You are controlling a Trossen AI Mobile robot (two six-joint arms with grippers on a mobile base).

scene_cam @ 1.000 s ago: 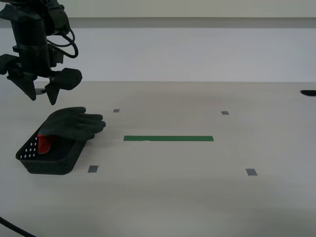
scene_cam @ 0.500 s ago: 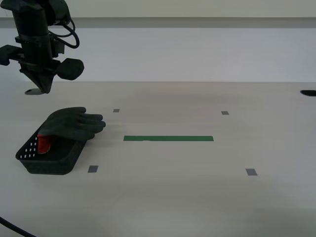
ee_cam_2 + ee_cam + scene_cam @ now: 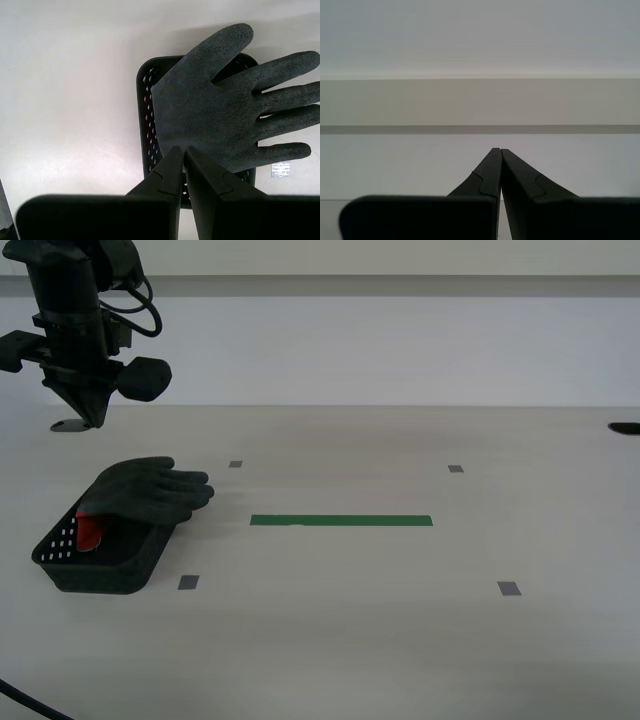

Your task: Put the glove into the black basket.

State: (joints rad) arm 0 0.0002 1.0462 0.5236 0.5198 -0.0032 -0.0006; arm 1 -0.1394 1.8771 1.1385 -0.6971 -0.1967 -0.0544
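The glove [image 3: 150, 490] lies over the black basket [image 3: 100, 575] at the exterior view's left. Its red cuff [image 3: 90, 530] sits inside the basket and its fingers hang out over the right rim onto the table. My second gripper [image 3: 88, 420] hangs shut and empty well above the basket. In the second wrist view the glove [image 3: 220, 115] lies palm flat across the basket [image 3: 142, 100], below the closed gripper [image 3: 181, 148]. My first gripper [image 3: 497, 149] is shut and empty, facing a bare wall; it does not show in the exterior view.
A green tape strip [image 3: 341, 521] lies on the table's middle, with small grey markers [image 3: 509, 588] around it. A dark object [image 3: 625, 428] shows at the exterior view's right edge. A white wall runs behind the table.
My second gripper's jaws have closed from open, and the arm has risen a little above the basket. The glove and basket have not moved.
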